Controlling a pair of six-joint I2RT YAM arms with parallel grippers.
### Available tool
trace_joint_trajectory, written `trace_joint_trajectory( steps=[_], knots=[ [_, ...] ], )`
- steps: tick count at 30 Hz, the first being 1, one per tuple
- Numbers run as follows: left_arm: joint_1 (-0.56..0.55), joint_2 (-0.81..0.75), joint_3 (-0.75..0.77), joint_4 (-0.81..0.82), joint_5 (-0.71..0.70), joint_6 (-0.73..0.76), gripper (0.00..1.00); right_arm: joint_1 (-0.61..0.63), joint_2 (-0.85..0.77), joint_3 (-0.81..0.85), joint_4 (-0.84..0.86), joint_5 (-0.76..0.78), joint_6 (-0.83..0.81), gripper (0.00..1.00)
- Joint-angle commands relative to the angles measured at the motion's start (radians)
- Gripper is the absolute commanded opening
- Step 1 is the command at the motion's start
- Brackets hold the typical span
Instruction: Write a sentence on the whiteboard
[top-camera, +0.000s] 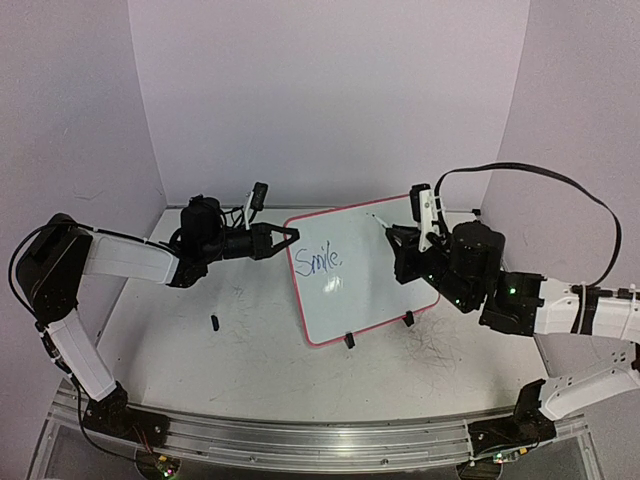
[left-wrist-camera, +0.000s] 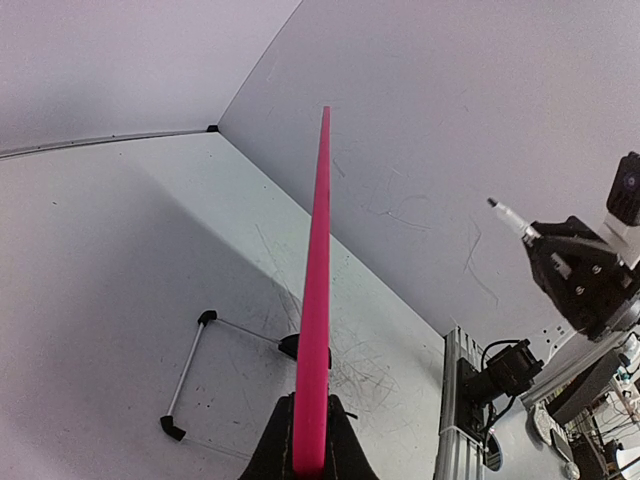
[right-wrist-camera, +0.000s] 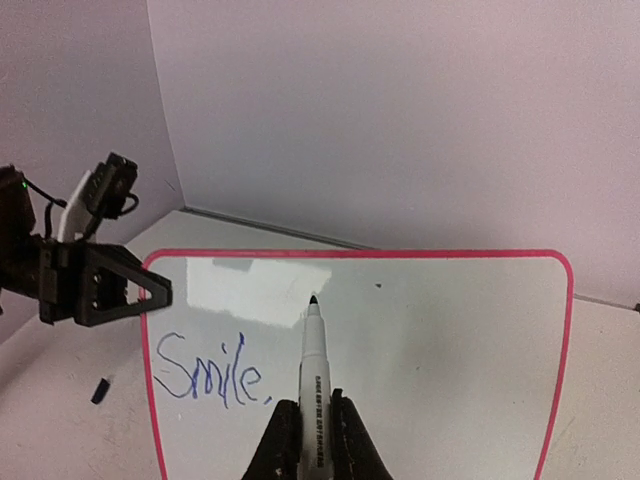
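A small rectangular whiteboard (top-camera: 370, 290) (left-wrist-camera: 318, 300) (right-wrist-camera: 440, 350) with a glossy white face, a pink-red rim and rounded corners is stood tilted on the scuffed white surface (top-camera: 250, 370). It is carried by two black clip feet (top-camera: 349, 341) along its lower edge. The sentence (top-camera: 322, 262) (right-wrist-camera: 205, 370) is seen as one thin blue handwritten word, "Smile", followed by a comma, on the board's left half.

The left hand (top-camera: 288, 238) (left-wrist-camera: 308, 452) (right-wrist-camera: 150, 290) is clenched on the whiteboard's left rim, with the pink edge pinched between its two black fingers. The right hand (top-camera: 400, 245) (right-wrist-camera: 312, 432) is closed around one marker (top-camera: 383, 224) (left-wrist-camera: 505, 212) (right-wrist-camera: 314, 360), a slim white barrel with black print and a dark tip. The tip is held before the board's upper middle; whether it touches cannot be told. One small black cylindrical piece (top-camera: 215, 322) (right-wrist-camera: 100, 390) is lying on the surface to the left of the whiteboard.
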Motion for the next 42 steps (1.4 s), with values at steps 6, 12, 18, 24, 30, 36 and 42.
trace_joint_trajectory(
  steps=[6, 12, 18, 24, 30, 36, 42],
  knots=[
    [-0.036, -0.015, 0.007, -0.082, 0.004, 0.086, 0.0, -0.05, 0.037, -0.077, 0.165, -0.059, -0.148, 0.0],
    [-0.049, -0.013, 0.021, -0.116, -0.001, 0.109, 0.0, -0.051, 0.07, -0.118, 0.218, -0.118, -0.131, 0.0],
    [-0.064, -0.015, 0.04, -0.163, -0.028, 0.142, 0.0, -0.049, 0.095, -0.131, 0.232, -0.204, -0.116, 0.0],
    [-0.064, -0.022, 0.04, -0.18, -0.054, 0.159, 0.0, -0.049, 0.122, -0.134, 0.247, -0.177, -0.134, 0.0],
    [-0.064, -0.031, 0.035, -0.227, -0.093, 0.132, 0.0, -0.049, 0.101, -0.147, 0.256, -0.166, -0.1, 0.0],
    [-0.063, -0.056, 0.024, -0.246, -0.107, 0.157, 0.0, -0.049, 0.11, -0.125, 0.207, -0.115, -0.085, 0.0],
    [-0.063, -0.068, 0.019, -0.245, -0.101, 0.176, 0.0, -0.049, 0.122, -0.111, 0.18, -0.114, -0.094, 0.0]
  ],
)
